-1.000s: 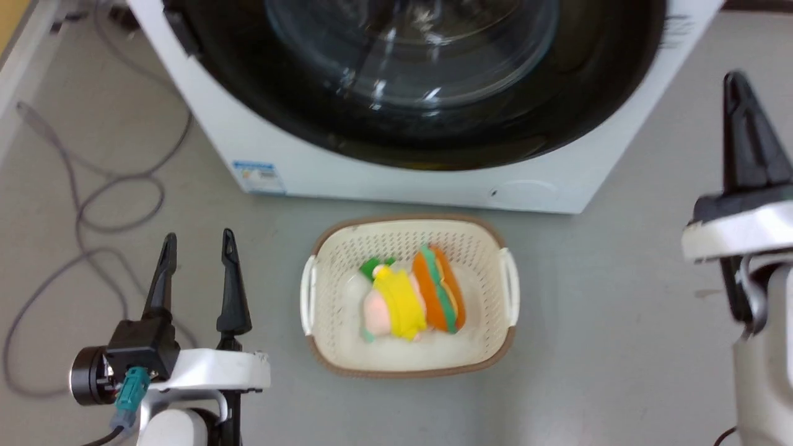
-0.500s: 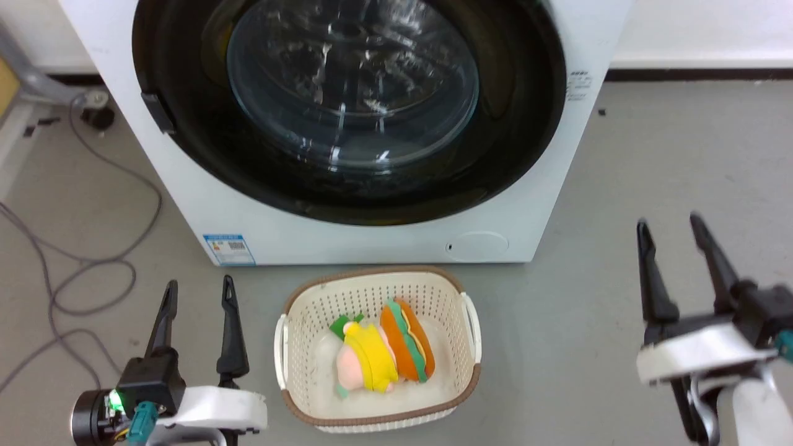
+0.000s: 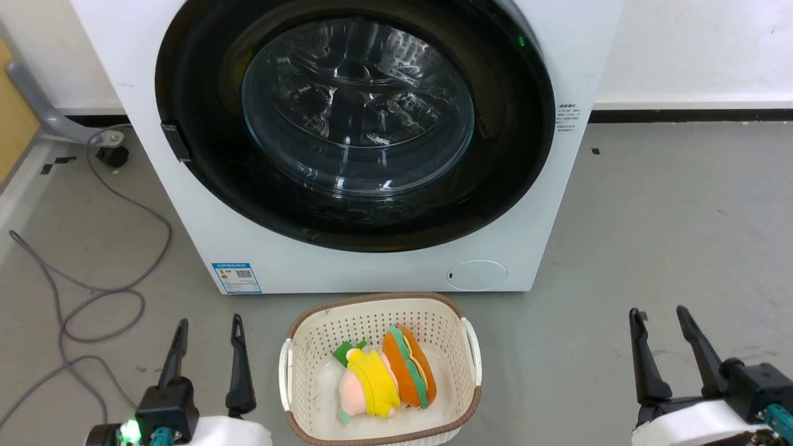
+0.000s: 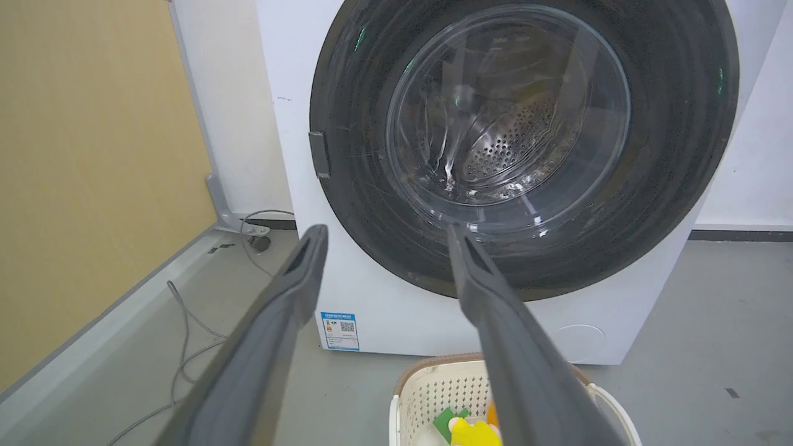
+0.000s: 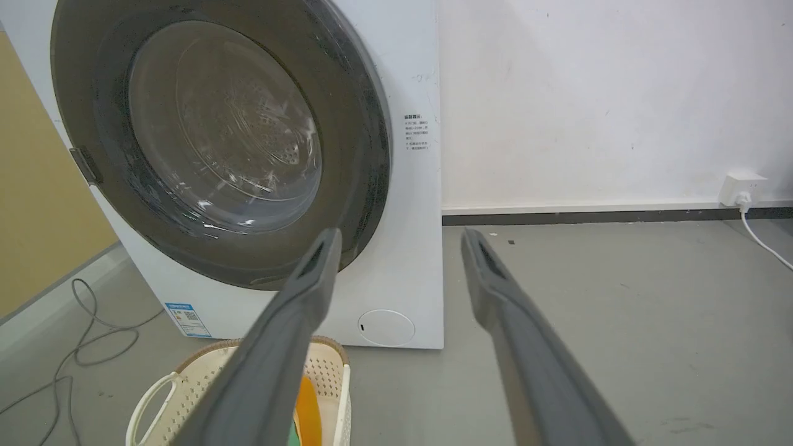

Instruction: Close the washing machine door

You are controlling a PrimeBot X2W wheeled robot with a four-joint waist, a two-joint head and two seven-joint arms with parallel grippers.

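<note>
The white washing machine (image 3: 545,204) stands ahead of me on the grey floor. Its round glossy black door (image 3: 508,148) lies flat against the machine's front, the steel drum showing through the glass bowl window. The same door (image 4: 675,186) faces the left wrist camera, and the door (image 5: 365,155) is at the left of the right wrist view. My left gripper (image 3: 209,327) is open at the lower left, well short of the machine. My right gripper (image 3: 658,315) is open at the lower right, also apart from it. Neither holds anything.
A cream plastic basket (image 3: 297,371) with plush toys (image 3: 384,384) sits on the floor just before the machine, between my grippers. Grey cables (image 3: 93,297) loop on the floor at the left. A white wall (image 3: 694,49) stands behind, with a socket and cord (image 5: 740,189) at the right.
The camera has pulled back and tilted up, so more of the machine shows. My right gripper has dropped from high at the right edge to the lower right, fingers now spread.
</note>
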